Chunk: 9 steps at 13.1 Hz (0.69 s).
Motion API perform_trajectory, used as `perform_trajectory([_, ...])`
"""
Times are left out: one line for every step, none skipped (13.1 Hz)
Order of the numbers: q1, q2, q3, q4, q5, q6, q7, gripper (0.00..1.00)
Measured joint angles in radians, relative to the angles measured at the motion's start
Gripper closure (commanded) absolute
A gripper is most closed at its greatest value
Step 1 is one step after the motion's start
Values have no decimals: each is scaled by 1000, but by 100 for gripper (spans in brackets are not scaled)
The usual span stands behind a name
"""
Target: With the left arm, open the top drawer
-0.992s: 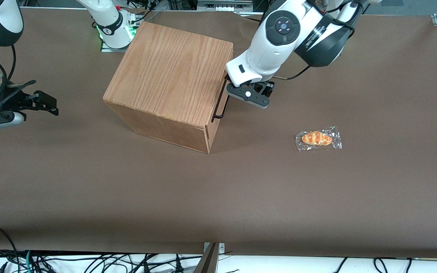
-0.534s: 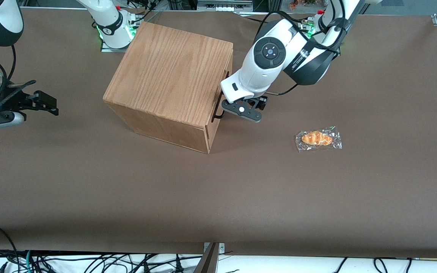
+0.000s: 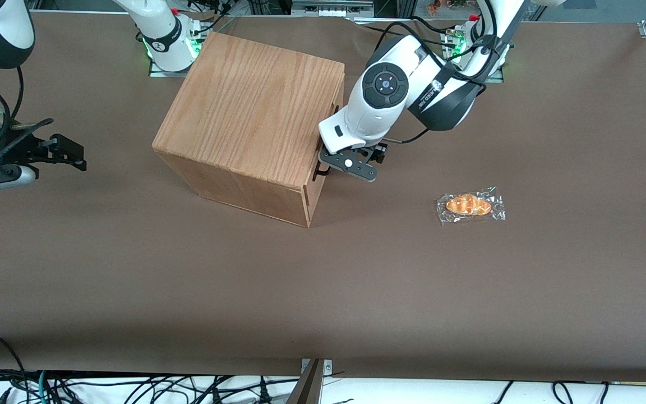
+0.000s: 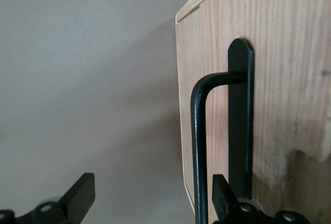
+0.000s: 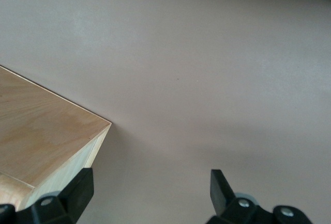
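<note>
- Nearest the front camera: bare brown table (image 3: 323,292), broad open room on the camera side of the gripper (image 3: 328,168).
- Toward the working arm's end, nearer the camera than the gripper and well apart from it: wrapped pastry (image 3: 470,205) in clear plastic, lying flat.
- Next, the oak-grain wooden box (image 3: 255,112), set at an angle on the table, its lower corner closest to the camera and its drawer face turned toward the gripper.
- Top drawer (image 4: 289,79) directly in front of the gripper: light wood, vertical grain on the panel, pale edge strip at the corner, flush with the box and not pulled out.
- Black bar handle (image 4: 199,146) standing proud of the panel on a bent end; long axis running along the drawer front, straight toward the wrist camera.
- Gripper spread wide, holding nothing: one finger (image 4: 223,195) tucked between bar and panel, the other finger (image 4: 80,195) well out over the table, the bar between them.
- Left arm (image 3: 407,95) reaching in from farther up the table, white wrist block just beside the box's upper edge.
- Free table all around the arm's side of the drawer face.
</note>
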Motion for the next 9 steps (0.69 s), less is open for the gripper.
perform_trajectory([0, 1, 0, 0, 0, 0, 0, 0])
perform_trajectory([0, 2, 1, 0, 0, 0, 0, 0])
perform_trajectory([0, 3, 1, 0, 0, 0, 1, 0])
perform_trajectory([2, 3, 2, 0, 0, 0, 1, 0])
perform_trajectory([4, 5, 3, 0, 1, 0, 5, 0])
perform_trajectory([6, 6, 3, 1, 0, 0, 18, 0])
perform_trajectory([9, 6, 4, 1, 0, 0, 36, 0])
perform_trajectory([15, 6, 4, 1, 0, -3, 48, 0])
perform_trajectory([21, 6, 4, 2, 0, -6, 55, 0])
